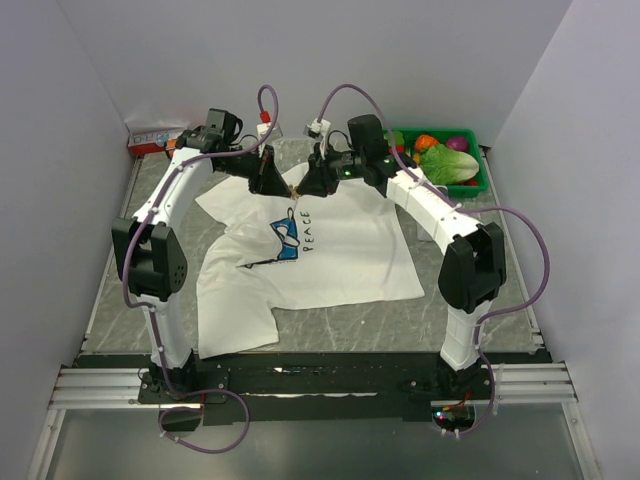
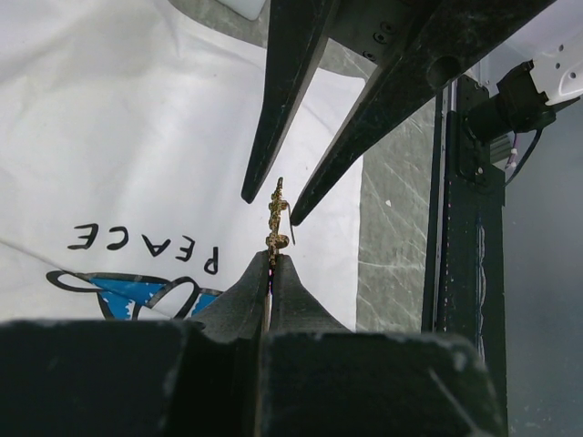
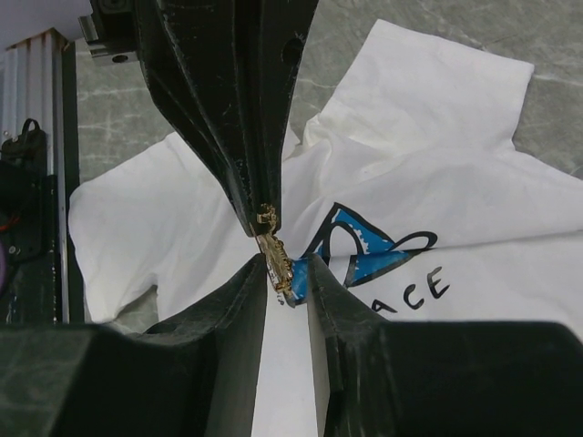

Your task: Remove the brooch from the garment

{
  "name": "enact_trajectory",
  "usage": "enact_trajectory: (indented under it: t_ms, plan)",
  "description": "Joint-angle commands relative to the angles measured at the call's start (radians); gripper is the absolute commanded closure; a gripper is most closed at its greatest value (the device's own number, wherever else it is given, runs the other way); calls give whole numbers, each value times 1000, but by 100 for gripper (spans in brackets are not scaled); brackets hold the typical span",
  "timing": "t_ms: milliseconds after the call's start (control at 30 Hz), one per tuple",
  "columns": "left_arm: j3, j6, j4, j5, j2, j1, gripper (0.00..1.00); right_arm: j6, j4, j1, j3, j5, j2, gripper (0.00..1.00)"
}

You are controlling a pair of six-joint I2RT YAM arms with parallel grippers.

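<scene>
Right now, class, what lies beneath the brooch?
White cloth of the garment shows under the brooch, the blue print beside it. The left gripper, shut on the brooch, covers one end, so whether its pin catches the cloth cannot be seen.

The lower end of the brooch [image 2: 276, 215] is hidden between the fingers of the left gripper [image 2: 272, 264]. From overhead it is too small to be made out.
</scene>
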Motion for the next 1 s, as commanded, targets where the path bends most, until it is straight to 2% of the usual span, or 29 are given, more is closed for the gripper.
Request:
enact_trajectory:
  t_ms: [0, 300, 800, 967]
  plan:
    - [38, 11, -6, 47, 3, -12, 99, 27, 59, 2, 58, 53, 21, 69]
    - [47, 23, -14, 36, 4, -20, 99, 52, 70, 12, 67, 68, 36, 69]
    - [52, 34, -20, 24, 3, -26, 99, 81, 82, 10, 85, 211, 36, 70]
    - [52, 34, -18, 18, 6, -24, 99, 81, 81, 7, 87, 217, 33, 70]
